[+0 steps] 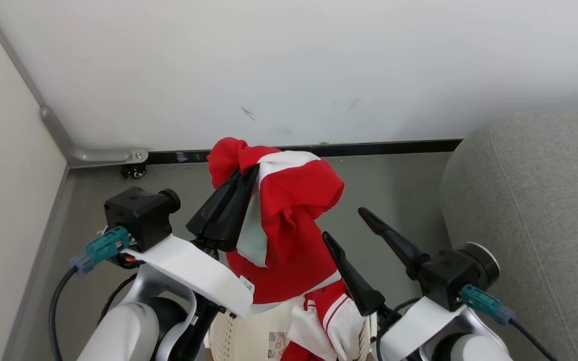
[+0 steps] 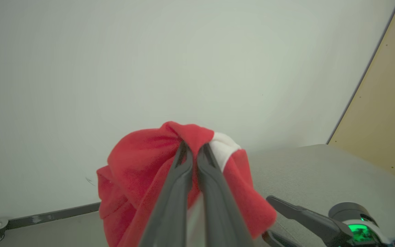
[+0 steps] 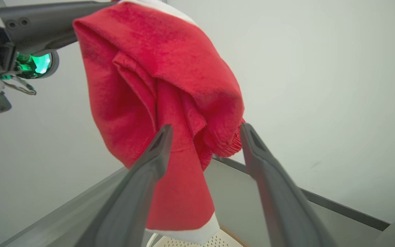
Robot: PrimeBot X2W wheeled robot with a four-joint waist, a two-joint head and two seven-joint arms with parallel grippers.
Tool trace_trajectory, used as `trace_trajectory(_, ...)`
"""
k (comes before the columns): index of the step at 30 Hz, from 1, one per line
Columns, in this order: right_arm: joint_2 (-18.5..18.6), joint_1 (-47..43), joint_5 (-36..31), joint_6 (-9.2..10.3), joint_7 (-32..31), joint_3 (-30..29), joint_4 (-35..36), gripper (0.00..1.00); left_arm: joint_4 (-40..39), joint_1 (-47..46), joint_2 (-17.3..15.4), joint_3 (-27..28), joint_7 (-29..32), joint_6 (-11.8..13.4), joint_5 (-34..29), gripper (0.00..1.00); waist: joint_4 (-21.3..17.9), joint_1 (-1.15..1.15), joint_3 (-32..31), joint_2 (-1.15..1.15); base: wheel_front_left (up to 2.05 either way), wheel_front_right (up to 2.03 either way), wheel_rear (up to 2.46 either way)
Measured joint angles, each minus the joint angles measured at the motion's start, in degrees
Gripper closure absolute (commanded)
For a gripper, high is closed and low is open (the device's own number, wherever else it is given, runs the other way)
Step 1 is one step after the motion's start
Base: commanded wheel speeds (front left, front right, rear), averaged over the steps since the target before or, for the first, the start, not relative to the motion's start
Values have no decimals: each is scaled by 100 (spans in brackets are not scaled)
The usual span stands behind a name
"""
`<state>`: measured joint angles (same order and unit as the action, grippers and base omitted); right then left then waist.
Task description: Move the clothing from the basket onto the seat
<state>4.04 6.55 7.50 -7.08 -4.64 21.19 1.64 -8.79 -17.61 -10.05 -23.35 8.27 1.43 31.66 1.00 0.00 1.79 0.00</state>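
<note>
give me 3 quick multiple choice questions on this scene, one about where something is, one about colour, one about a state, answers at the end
1. Where does the lifted garment hang, relative to the basket and the sofa?
A) above the basket, clear of the sofa
B) spread on the sofa
C) under the basket

2. What colours is it?
A) blue and grey
B) red and white
C) all black

3. How is the right pincer?
A) shut on a sleeve
B) shut, empty
C) open, empty

Answers:
1 A, it dangles from the shut left pincer with its hem over the basket.
2 B, it is red fabric with white panels.
3 C, its fingers stand wide apart, gripping nothing.
</note>
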Motion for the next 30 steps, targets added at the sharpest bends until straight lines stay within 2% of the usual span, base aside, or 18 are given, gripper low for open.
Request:
trace_trajectory(26, 190, -82, 165, 0, -344, 248, 347, 0, -891, 5, 216, -396, 687, -202, 737, 100, 127, 0, 82, 0, 0, 0, 0)
trace_trajectory(27, 189, -82, 167, 0, -344, 244, 354, 5, -902, 6, 213, -394, 688, -202, 749, 100, 128, 0, 80, 0, 0, 0, 0)
trace_trajectory(30, 189, -82, 225, 0, -346, 237, 366, 91, -956, 7, 193, -381, 739, -202, 756, 100, 128, 0, 71, 0, 0, 0, 0)
